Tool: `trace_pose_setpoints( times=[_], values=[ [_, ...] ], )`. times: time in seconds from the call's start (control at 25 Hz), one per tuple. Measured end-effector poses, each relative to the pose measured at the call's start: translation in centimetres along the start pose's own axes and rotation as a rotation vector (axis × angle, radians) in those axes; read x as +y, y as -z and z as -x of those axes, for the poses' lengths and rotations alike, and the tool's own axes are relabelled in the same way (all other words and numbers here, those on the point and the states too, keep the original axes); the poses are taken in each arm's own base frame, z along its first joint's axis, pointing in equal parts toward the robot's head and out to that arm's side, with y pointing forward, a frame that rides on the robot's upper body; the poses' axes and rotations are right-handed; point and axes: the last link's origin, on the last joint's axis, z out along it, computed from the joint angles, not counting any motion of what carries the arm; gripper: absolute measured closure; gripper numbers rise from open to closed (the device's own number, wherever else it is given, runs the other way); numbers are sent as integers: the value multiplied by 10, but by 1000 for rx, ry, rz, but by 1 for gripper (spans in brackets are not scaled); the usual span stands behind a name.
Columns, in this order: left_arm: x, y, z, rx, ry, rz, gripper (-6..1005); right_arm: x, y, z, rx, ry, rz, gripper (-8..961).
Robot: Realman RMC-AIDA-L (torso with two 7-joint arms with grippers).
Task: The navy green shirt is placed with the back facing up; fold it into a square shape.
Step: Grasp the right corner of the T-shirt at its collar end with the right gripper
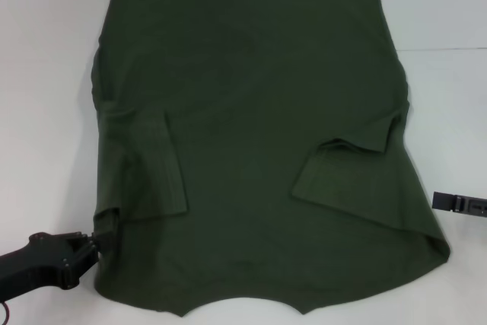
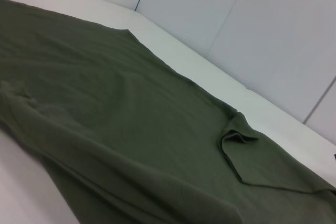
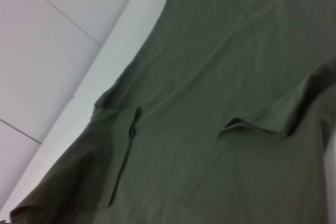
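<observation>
The navy green shirt (image 1: 251,112) lies flat on the white table, plain side up, hem far and collar near me. Both short sleeves are folded inward onto the body, one on the left (image 1: 156,165) and one on the right (image 1: 342,180). My left gripper (image 1: 103,232) sits at the shirt's near left corner, shut on a small raised flap of its edge. At the right border of the head view, my right gripper (image 1: 459,203) stays just off the shirt's right edge. The wrist views show the cloth (image 2: 105,108) (image 3: 220,103) with its sleeve folds.
The white table (image 1: 46,112) shows bare on both sides of the shirt. White wall panels (image 2: 252,30) stand behind the table's far edge.
</observation>
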Motion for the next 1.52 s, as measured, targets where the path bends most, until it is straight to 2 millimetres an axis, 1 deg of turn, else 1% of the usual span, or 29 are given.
trace_pose_setpoints(
  times=[0.24,0.72,0.96,1.2,1.52],
  values=[
    [-1,0,0,3,1,-5,979,-7,-8,5,-20,0,-55,33],
    [-2,-3,-3,5,-1,-7,980,-11,-44,8,-35,9,-140,34],
    [-4,-3,-2,5,0,-20,980,-12,-57,10,-14,17,-157,34],
    [-4,-3,-2,6,2,-20,979,-9,-59,10,3,26,-145,35],
    [-4,-3,-3,8,3,-21,979,-4,-52,2,45,15,-85,35]
  ],
)
